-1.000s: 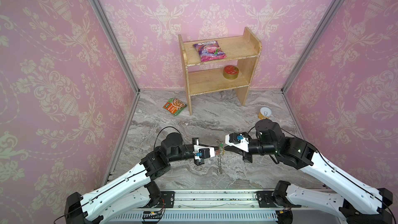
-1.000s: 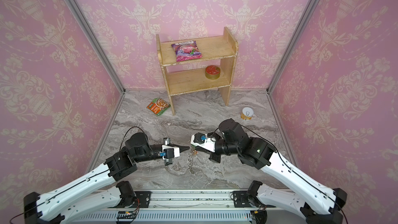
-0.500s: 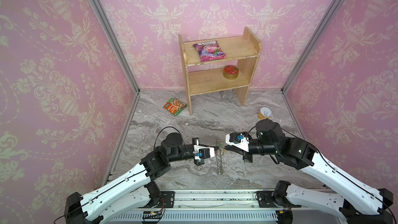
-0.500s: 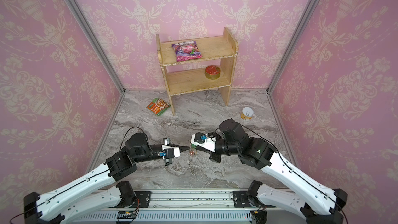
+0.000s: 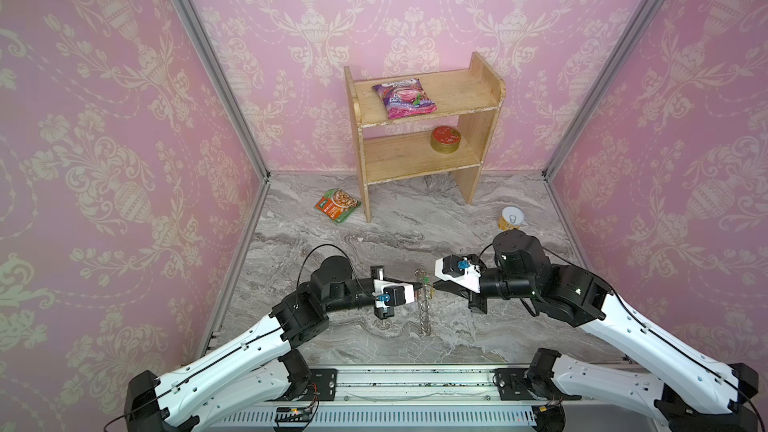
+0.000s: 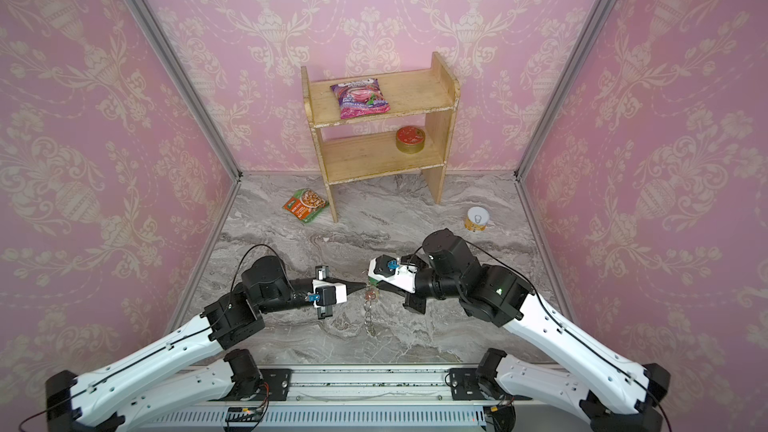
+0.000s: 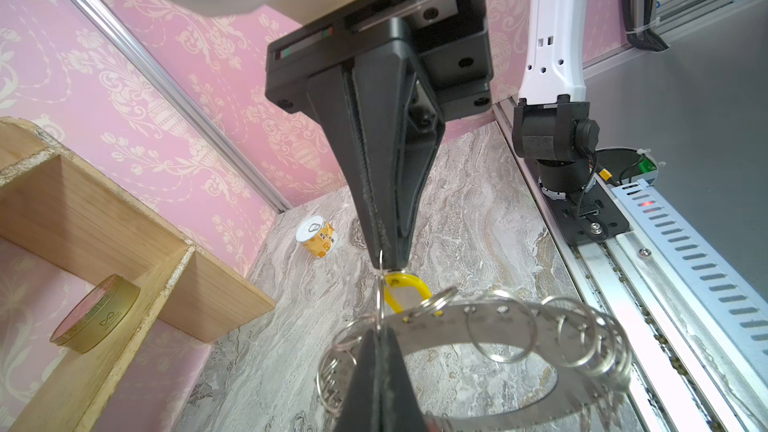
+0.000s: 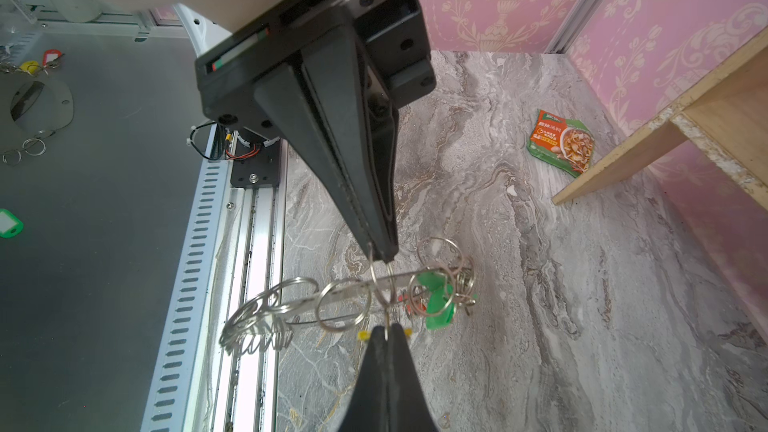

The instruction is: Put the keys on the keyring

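1. Left wrist view, and right up close is the large flat grey metal keyring (image 7: 440,332), its rim hung with small silver wire loops (image 7: 446,292). The marble shows through its wide middle hole.
2. The left gripper (image 7: 380,336) has its black tips pressed tight together. They pinch one thin wire loop at the keyring's rim.
3. Coming in from the opposite side is the right gripper (image 8: 388,332), and its tips are squeezed together as well. The rectangular yellow key tag (image 7: 401,290) sits just under those tips. In the right wrist view, bits of yellow peek out on either side of them, but the grip is on a thin wire loop.
4. A green plastic tag (image 8: 436,299) and a small red-orange tag (image 8: 409,299) hang among the loops at the far end of the ring. I can't make out whether there are any metal keys on the ring.
5. In both top views the keyring (image 5: 424,305) shows edge-on as a thin line. It is held between the two gripper noses over the front middle of the grey marble table (image 5: 374,243). I cannot tell whether its near end touches the marble.
6. Further back stands a two-tier wooden shelf (image 5: 478,101).
   - A pink snack packet (image 5: 404,98) lies on its upper board.
   - A round gold tin with a red lid (image 5: 445,140) sits on the lower one.
7. A green-and-orange food sachet (image 5: 336,210) lies on the marble just beside the shelf's left leg. A small yellow can (image 5: 512,219) stands well off to the right, near the wall.
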